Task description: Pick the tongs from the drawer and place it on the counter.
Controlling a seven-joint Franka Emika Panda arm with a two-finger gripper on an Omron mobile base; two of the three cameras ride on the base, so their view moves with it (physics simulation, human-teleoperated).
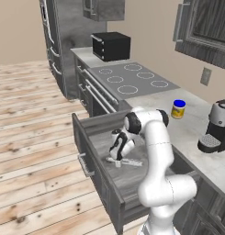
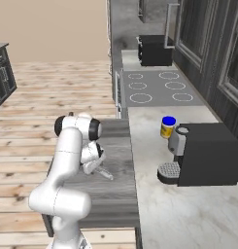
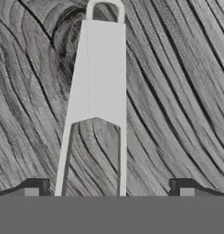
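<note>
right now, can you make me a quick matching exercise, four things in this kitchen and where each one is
Things:
1. tongs
2. yellow jar with blue lid
3. coffee machine
4. black microwave

Places:
A. on the counter, just past the stovetop's near end
B. flat on the open drawer floor, under the tool
C. far end, beyond the stovetop
D. on the counter, nearest the robot

Pairs: 1-B, 2-A, 3-D, 4-C
</note>
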